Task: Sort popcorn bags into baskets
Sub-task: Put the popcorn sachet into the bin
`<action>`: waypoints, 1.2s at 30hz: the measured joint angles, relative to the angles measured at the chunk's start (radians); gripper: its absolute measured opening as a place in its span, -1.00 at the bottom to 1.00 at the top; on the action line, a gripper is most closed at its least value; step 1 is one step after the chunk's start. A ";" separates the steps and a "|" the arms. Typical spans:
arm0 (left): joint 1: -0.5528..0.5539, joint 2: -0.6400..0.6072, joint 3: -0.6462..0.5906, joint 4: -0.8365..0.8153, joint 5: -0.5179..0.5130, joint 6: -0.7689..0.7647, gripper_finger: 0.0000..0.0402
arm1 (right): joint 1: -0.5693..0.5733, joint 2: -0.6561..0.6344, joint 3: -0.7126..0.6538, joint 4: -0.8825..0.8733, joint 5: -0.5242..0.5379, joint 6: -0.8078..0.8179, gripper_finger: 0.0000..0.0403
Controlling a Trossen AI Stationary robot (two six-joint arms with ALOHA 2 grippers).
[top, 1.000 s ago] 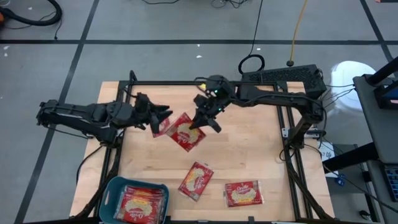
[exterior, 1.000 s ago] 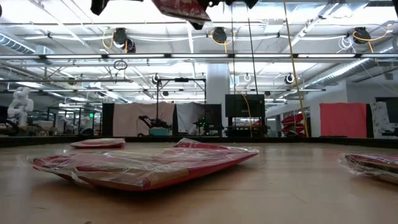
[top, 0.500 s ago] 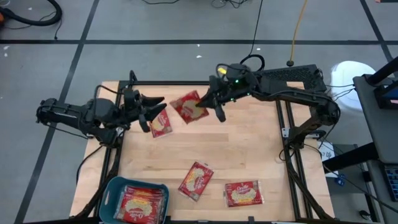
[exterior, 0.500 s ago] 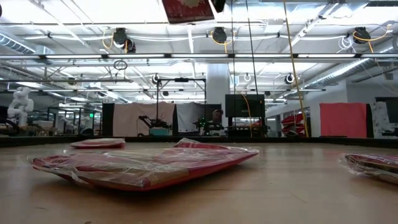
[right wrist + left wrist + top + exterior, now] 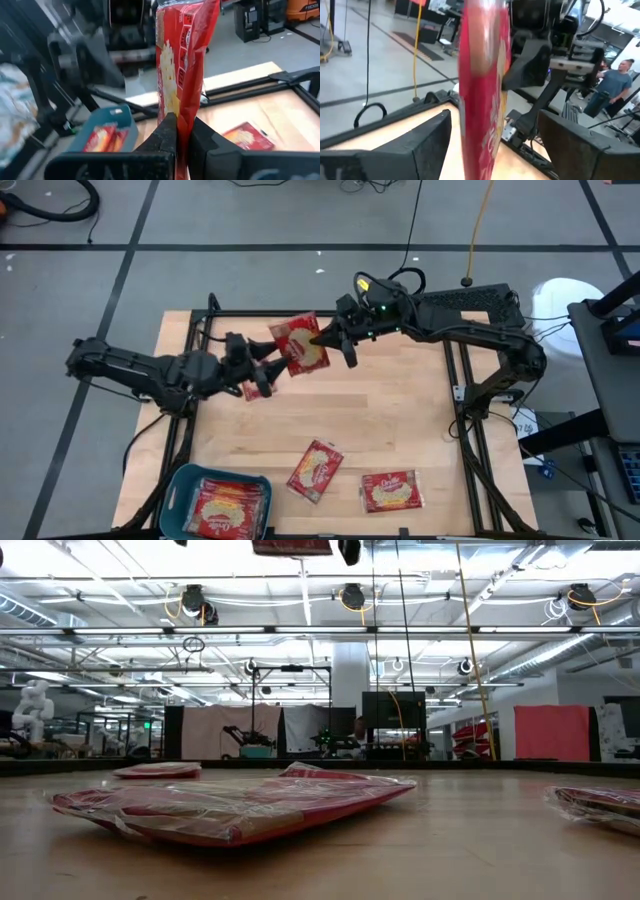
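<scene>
A red popcorn bag point(image 5: 300, 345) hangs in the air over the table's far middle, held by my right gripper point(image 5: 335, 345), which is shut on it. My left gripper point(image 5: 268, 365) is open just left of it. In the left wrist view its fingers point(image 5: 427, 142) stand on either side of the edge-on bag point(image 5: 482, 95), apart from it. Another bag point(image 5: 248, 390) lies flat on the table below the left gripper. The teal basket point(image 5: 178, 485) sits at the near left corner with bags inside. My right gripper pinches the bag between its two fingers at one edge point(image 5: 182, 117), coming from the table's right, about level. The bag is lifted clear of the table and stands on edge, rising past the fingertips.
Two more bags lie flat near the table's near edge, one point(image 5: 316, 470) at the middle and one point(image 5: 390, 490) to its right. A black frame point(image 5: 300, 313) runs along the far edge and both sides. A person point(image 5: 610, 87) stands in the room beyond.
My right gripper has carried the bag up and toward the far edge, turning it on edge. In the low view the bag has risen almost out of the picture's top. My left gripper first drew back left, then moved right until its open fingers straddled the bag.
</scene>
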 joint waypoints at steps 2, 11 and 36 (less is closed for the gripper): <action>0.000 0.023 0.000 0.014 0.000 -0.023 0.43 | 0.003 0.000 -0.025 0.064 0.000 0.051 -0.97; -0.041 -0.014 0.000 0.047 -0.009 0.053 0.13 | -0.003 0.000 -0.133 0.267 -0.117 0.416 -0.97; -0.121 0.197 0.455 -0.738 0.099 0.603 0.20 | 0.046 0.001 -0.657 0.986 -0.356 1.549 -0.97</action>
